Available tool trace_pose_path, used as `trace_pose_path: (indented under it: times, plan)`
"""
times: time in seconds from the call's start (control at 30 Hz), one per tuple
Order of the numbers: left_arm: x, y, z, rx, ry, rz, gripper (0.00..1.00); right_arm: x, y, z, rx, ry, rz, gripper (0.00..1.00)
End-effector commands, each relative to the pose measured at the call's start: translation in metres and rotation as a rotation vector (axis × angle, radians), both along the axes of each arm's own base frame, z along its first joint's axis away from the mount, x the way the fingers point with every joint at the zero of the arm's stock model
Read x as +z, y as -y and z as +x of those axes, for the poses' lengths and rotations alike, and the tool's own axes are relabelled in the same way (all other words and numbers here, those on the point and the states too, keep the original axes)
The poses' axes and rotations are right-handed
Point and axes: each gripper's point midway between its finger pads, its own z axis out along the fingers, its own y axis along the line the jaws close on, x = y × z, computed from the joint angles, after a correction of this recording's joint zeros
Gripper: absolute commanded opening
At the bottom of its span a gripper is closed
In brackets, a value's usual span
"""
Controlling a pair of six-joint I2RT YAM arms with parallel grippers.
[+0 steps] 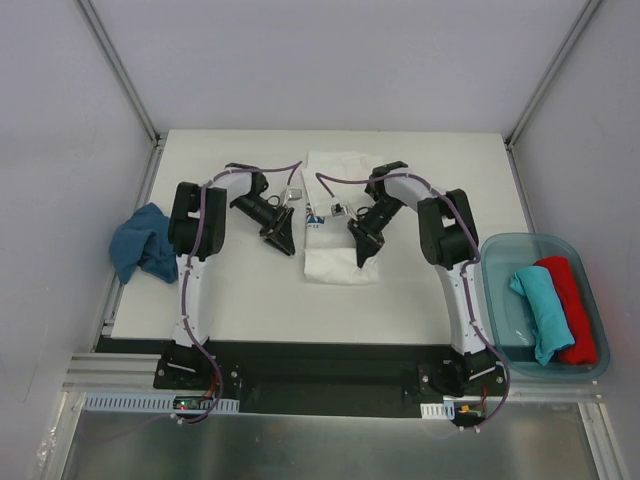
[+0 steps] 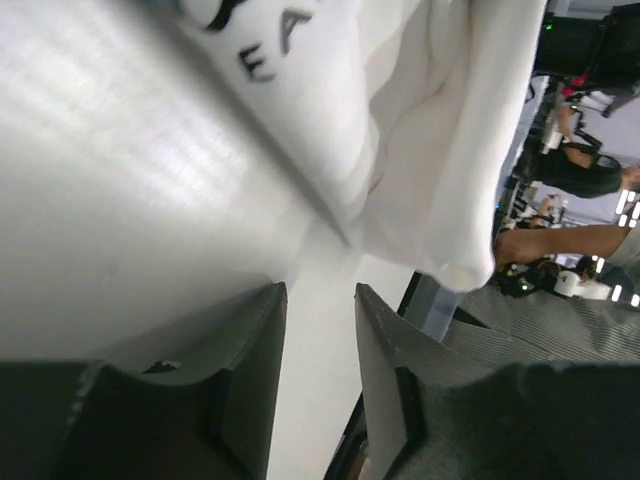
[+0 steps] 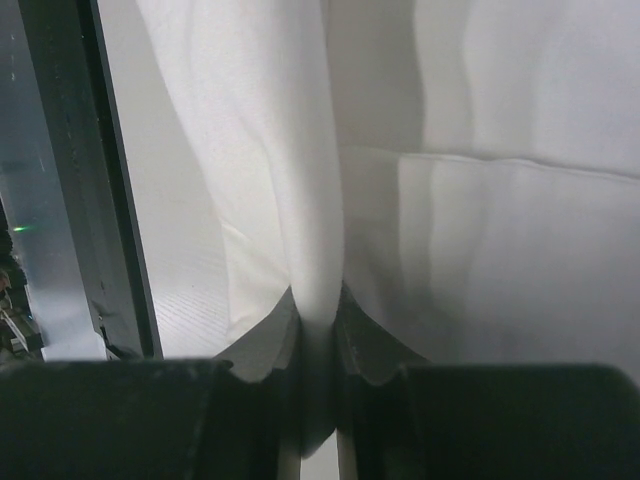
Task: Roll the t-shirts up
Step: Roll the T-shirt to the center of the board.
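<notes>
Fabric of the white t-shirt [image 1: 330, 255] is pinched by the right fingers [image 3: 262, 352], which are pressed together on a raised fold at its right edge. The left fingers [image 2: 248, 380] stand apart with nothing between them, just beside the left edge of the same shirt; the cloth lies ahead of them. The shirt is a long folded strip in the middle of the table [image 1: 250, 300], with its long axis running away from the arm bases. One arm is near on each side, so I judge the left one must take its edge before I roll along this axis. A dark blue t-shirt [image 1: 145, 245] lies crumpled at the left table edge. The teal t-shirt [image 1: 540, 305] and the red t-shirt [image 1: 575, 305] lie rolled in the bin [image 1: 500, 310] at the right.
</notes>
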Motion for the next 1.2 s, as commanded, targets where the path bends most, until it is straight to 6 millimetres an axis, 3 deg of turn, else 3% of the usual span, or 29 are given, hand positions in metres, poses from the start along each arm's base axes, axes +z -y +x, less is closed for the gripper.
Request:
trace_pose_path:
  times: [0.0,0.03,0.1,0.13,0.17,0.2,0.23,0.27,0.3,0.33,0.37,0.4,0.43,0.57,0.7,0.87,0.97,1.17]
  plan:
    - [0.035,-0.024,0.020,-0.002,0.247,0.075,0.38,0.032,0.029,-0.041,0.034,-0.211,-0.112,0.13]
    - [0.054,-0.026,0.018,-0.024,0.340,0.062,0.38,0.033,0.029,-0.042,0.042,-0.204,-0.105,0.13]
    - [0.056,-0.028,-0.002,-0.065,0.393,0.061,0.42,0.033,0.030,-0.047,0.046,-0.216,-0.105,0.13]
    - [0.073,-0.028,-0.005,-0.081,0.495,0.053,0.42,0.034,0.031,-0.048,0.046,-0.219,-0.106,0.13]
    - [0.076,-0.027,-0.012,-0.106,0.539,0.052,0.43,0.033,0.031,-0.049,0.045,-0.223,-0.108,0.13]
    - [0.068,-0.024,-0.033,-0.158,0.555,0.048,0.45,0.033,0.031,-0.048,0.044,-0.219,-0.109,0.12]
    - [0.086,-0.019,-0.034,-0.183,0.692,0.029,0.46,0.033,0.031,-0.048,0.039,-0.223,-0.116,0.12]
    - [0.083,-0.019,-0.039,-0.217,0.757,0.055,0.47,0.031,0.030,-0.048,0.032,-0.233,-0.128,0.12]
    - [0.084,-0.011,-0.065,-0.299,0.836,0.041,0.49,0.030,0.029,-0.045,0.025,-0.232,-0.132,0.12]
    - [0.086,-0.002,-0.059,-0.328,0.965,0.025,0.50,0.029,0.028,-0.044,0.021,-0.235,-0.138,0.12]
    - [0.067,-0.006,-0.072,-0.369,0.999,0.063,0.52,0.026,0.028,-0.043,0.006,-0.252,-0.155,0.12]
    - [0.079,0.002,-0.071,-0.383,1.124,0.050,0.54,0.026,0.027,-0.040,-0.002,-0.250,-0.159,0.12]
    - [0.077,0.015,-0.078,-0.427,1.192,0.035,0.57,0.024,0.027,-0.038,-0.007,-0.254,-0.171,0.12]
    - [0.070,0.046,-0.068,-0.491,1.499,0.032,0.59,0.023,0.026,-0.035,-0.021,-0.294,-0.201,0.12]
    - [0.067,0.068,-0.059,-0.522,1.667,0.033,0.60,0.021,0.026,-0.034,-0.029,-0.302,-0.206,0.12]
    - [0.059,0.088,-0.057,-0.579,1.755,0.011,0.60,0.020,0.026,-0.032,-0.035,-0.302,-0.215,0.12]
    - [0.044,0.092,-0.059,-0.636,1.714,-0.001,0.59,0.020,0.025,-0.032,-0.036,-0.304,-0.214,0.12]
    - [0.008,0.080,-0.070,-0.781,1.578,0.037,0.57,0.020,0.025,-0.031,-0.049,-0.310,-0.210,0.12]
